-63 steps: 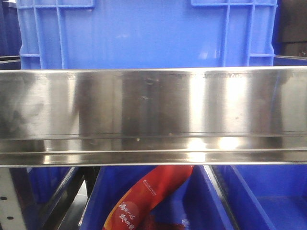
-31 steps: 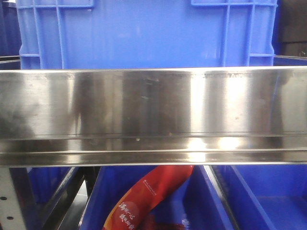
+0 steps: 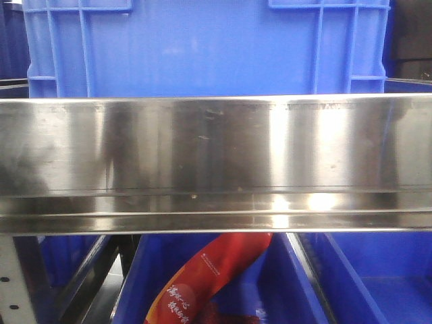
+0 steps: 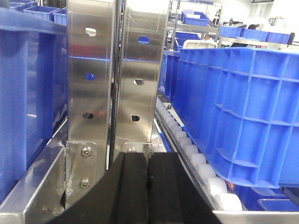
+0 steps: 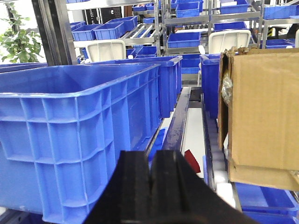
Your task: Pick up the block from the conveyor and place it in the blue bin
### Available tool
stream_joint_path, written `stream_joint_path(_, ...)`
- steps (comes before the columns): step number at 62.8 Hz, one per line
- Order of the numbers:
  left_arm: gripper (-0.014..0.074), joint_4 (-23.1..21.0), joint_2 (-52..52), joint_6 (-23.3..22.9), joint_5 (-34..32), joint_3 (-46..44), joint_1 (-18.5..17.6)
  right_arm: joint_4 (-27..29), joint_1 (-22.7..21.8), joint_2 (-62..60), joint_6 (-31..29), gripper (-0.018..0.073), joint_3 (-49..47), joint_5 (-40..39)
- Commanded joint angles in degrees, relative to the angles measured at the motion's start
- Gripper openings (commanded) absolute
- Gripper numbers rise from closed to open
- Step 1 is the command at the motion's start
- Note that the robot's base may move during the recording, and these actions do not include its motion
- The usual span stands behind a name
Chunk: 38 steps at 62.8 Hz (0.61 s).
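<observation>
Nothing has moved since earlier; both pincers, left and right, sit pressed together and empty, with a conveyor but no block visible, so any reach risks striking the steel post or blue bin.

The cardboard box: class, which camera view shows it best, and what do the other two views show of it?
The right wrist view shows it best: the cardboard box fills the right side, brown, with a flap edge facing the blue bin. The front-facing view shows a brown piece of it at the top right edge, and the left wrist view shows nothing of the box.
</observation>
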Motion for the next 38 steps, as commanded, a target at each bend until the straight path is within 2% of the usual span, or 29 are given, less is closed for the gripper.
stream_joint_path(1,-0.0111,-0.1,-0.4,-0.3,-1.3,0.0,0.0,0.4,-0.7,-1.2,-0.4,-0.0162,1.3,-1.4)
stream_joint_path(7,-0.0111,-0.1,-0.4,-0.3,-1.3,0.0,0.0,0.4,-2.9,-4.0,-2.3,-0.0162,3.6,-1.8)
stream_joint_path(10,-0.0111,-0.1,-0.4,-0.3,-1.3,0.0,0.0,0.7,-5.3,-6.9,-8.4,-0.0162,6.2,-2.9)
stream_joint_path(12,-0.0111,-0.1,-0.4,-0.3,-1.3,0.0,0.0,0.8,-6.5,-8.6,-10.0,-0.0162,7.7,-4.3)
stream_joint_path(19,-0.0111,-0.1,-0.4,-0.3,-1.3,0.0,0.0,2.3,-8.7,-12.2,-9.9,-0.0162,13.3,-7.1)
stream_joint_path(24,-0.0111,-0.1,-0.4,-0.3,-1.3,0.0,0.0,1.9,-8.6,-12.2,-7.9,-0.0162,17.5,-11.2)
stream_joint_path(35,-0.0111,-0.1,-0.4,-0.3,-1.6,0.0,0.0,2.0,-8.6,-12.2,-7.9,-0.0162,23.8,-19.9)
stream_joint_path(38,-0.0111,-0.1,-0.4,-0.3,-1.6,0.0,0.0,2.3,-8.6,-12.2,-7.9,-0.0162,23.8,-18.4)
